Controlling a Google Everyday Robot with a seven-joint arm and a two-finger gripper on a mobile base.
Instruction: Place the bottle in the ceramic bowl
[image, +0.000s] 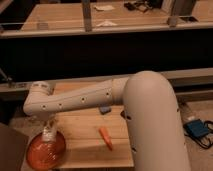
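The glossy orange ceramic bowl (45, 150) sits at the near left corner of the wooden table (85, 137). My gripper (48, 131) hangs straight down from the white arm (80, 100), just above the bowl's far rim. The gripper's whitish fingers show at its tip, right over the bowl. Whether the bottle rests in the bowl or is still held above it, I cannot tell.
An orange carrot-shaped object (105, 138) lies on the table to the right of the bowl. A small blue-grey object (104, 109) lies further back, partly under the arm. The robot's large white body (155, 125) fills the right side. A dark counter stands behind the table.
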